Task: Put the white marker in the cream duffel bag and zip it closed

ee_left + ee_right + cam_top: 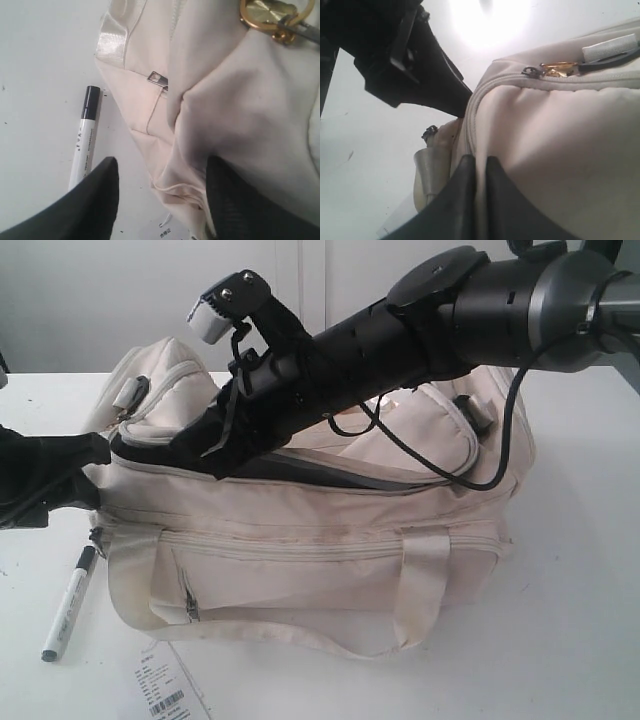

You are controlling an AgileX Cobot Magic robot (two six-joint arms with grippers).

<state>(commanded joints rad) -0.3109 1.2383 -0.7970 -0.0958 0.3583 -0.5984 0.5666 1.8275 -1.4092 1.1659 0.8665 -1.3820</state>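
Observation:
The cream duffel bag (pixel 330 550) lies on the white table, and its top zipper gapes to show dark lining (pixel 310 472). The white marker (pixel 68 602) with a black cap lies on the table left of the bag; in the left wrist view the marker (pixel 85 137) is beside the bag (pixel 235 115). My left gripper (pixel 162 162) is open at the bag's left end, one finger against the fabric. My right gripper (pixel 480 159) reaches across from the right and is shut on a seam of the bag (pixel 560 150) beside the zipper.
A white paper tag with a barcode (pixel 165 690) lies in front of the bag. One strap handle hangs down its front. A gold ring (pixel 270 12) and a zipper pull (pixel 157 78) sit on the bag's end. The right arm (pixel 420 320) spans the bag's top.

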